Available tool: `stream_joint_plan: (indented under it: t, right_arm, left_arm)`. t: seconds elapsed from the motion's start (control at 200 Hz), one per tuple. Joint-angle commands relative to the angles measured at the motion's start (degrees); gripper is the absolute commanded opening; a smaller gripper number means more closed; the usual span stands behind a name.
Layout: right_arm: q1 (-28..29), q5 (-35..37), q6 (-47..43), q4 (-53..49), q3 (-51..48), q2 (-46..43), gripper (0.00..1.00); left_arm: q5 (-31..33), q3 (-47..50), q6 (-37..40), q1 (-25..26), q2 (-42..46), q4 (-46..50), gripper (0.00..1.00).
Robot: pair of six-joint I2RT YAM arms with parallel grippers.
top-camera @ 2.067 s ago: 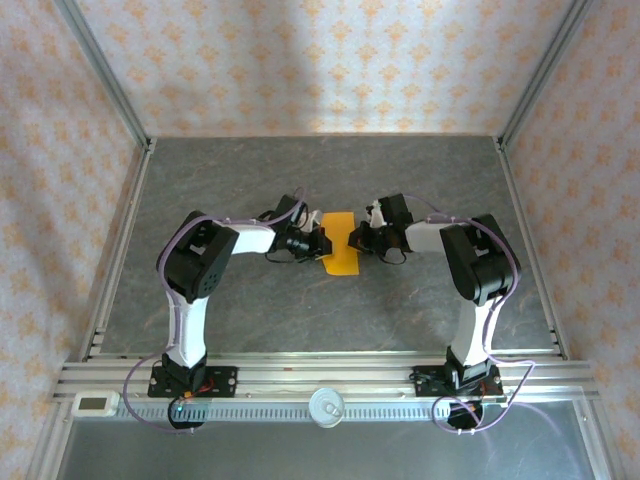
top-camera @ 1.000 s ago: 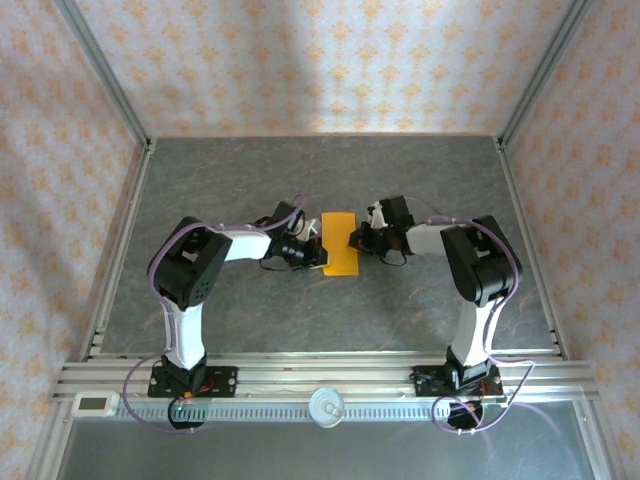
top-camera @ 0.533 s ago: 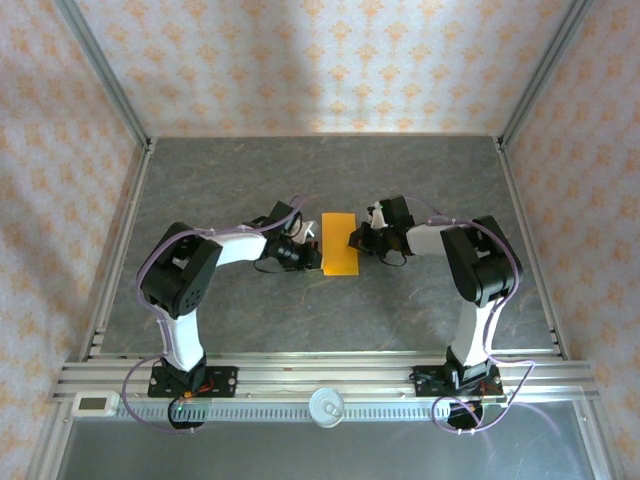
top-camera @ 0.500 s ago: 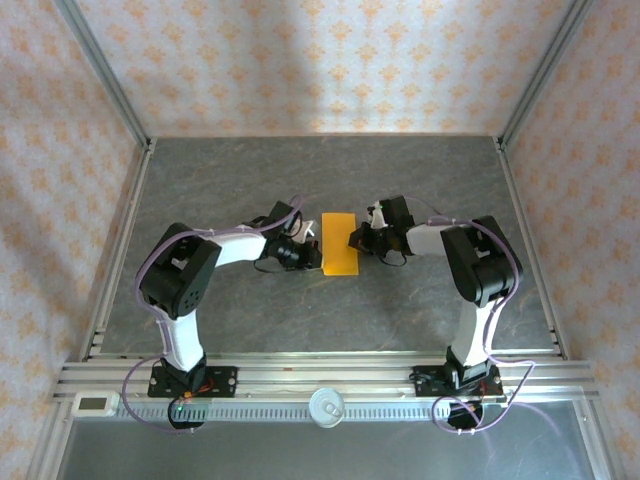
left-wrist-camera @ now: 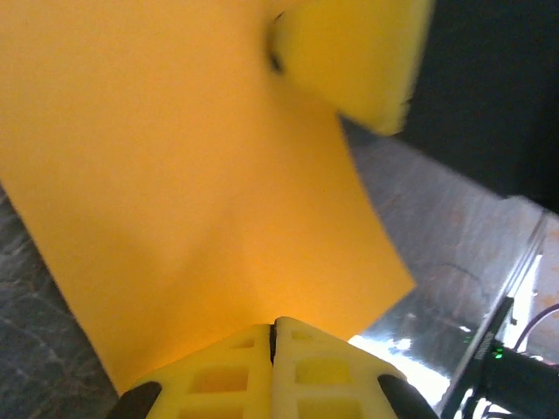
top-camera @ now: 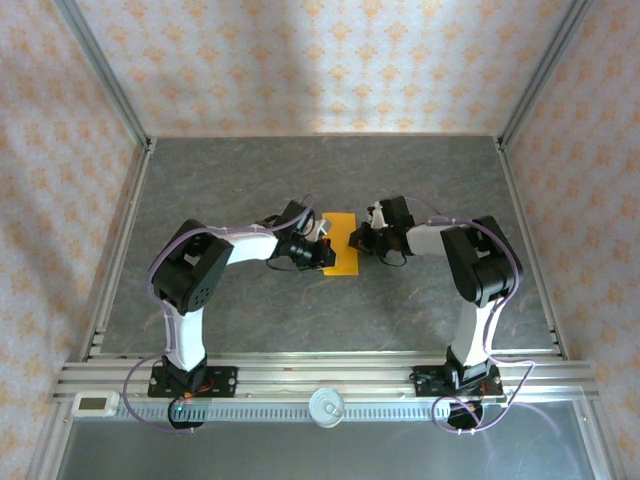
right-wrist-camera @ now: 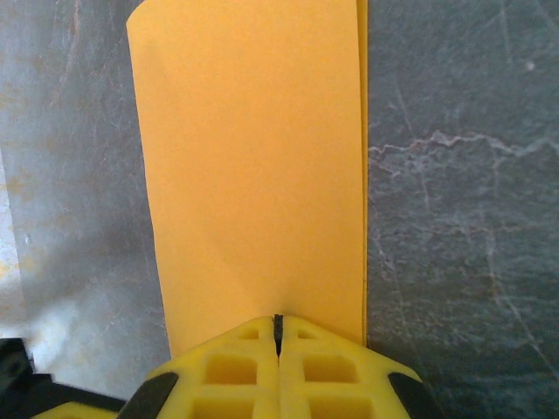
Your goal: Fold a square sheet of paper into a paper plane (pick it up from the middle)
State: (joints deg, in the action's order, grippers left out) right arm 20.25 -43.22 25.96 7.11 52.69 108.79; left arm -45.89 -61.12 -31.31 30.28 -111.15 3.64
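The square sheet of paper (top-camera: 341, 258) is bright orange and lies folded into a narrow rectangle on the grey table (top-camera: 300, 180), between the two arms. My left gripper (top-camera: 322, 244) is shut, its tips pressed down on the paper's left part (left-wrist-camera: 192, 192). My right gripper (top-camera: 356, 240) is shut too, with its tips on the paper's right edge. In the right wrist view the paper (right-wrist-camera: 253, 175) stretches away from the shut gripper (right-wrist-camera: 278, 321), a second layer showing along one side. The left wrist view has the shut left gripper (left-wrist-camera: 273, 327) at the bottom and a right finger (left-wrist-camera: 349, 52) at the top.
Aluminium frame rails (top-camera: 120, 250) border the table left and right, and patterned walls (top-camera: 320, 60) stand behind. A rail (top-camera: 320, 378) with both arm bases runs along the near edge. Bare grey table lies all around the paper.
My left gripper has moved right, from beside the paper's left edge onto the paper. The paper has kept about the same length and place. The right arm has stayed put.
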Motion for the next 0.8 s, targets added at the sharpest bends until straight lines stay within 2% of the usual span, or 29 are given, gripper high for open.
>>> stream_joint_plan:
  t: [0.0, 0.175, 0.41, 0.631, 0.791]
  right_arm:
    - [-0.45, 10.26, -0.28, -13.76, -4.53, 3.8, 0.0]
    - [-0.42, 10.24, -0.43, -13.97, -4.53, 3.88, 0.0]
    - [-0.48, 10.29, -0.72, -14.23, -4.52, 3.62, 0.0]
    - [-0.5, 10.19, -0.86, -14.5, -4.43, 3.59, 0.0]
    - [-0.52, 10.18, -0.91, -14.41, -4.57, 3.39, 0.0]
  left_arm:
    - [1.73, 2.92, 3.4, -0.05, -1.27, 2.84, 0.0]
    - [3.35, 8.01, 7.56, -0.05, 2.0, 5.59, 0.0]
    - [4.11, 8.76, 10.03, -0.07, 5.97, 8.82, 0.0]
    - [-1.1, 7.78, 2.68, -1.23, 11.27, -0.91, 0.0]
    - [-2.16, 3.1, -0.94, -2.42, 8.06, -3.74, 0.0]
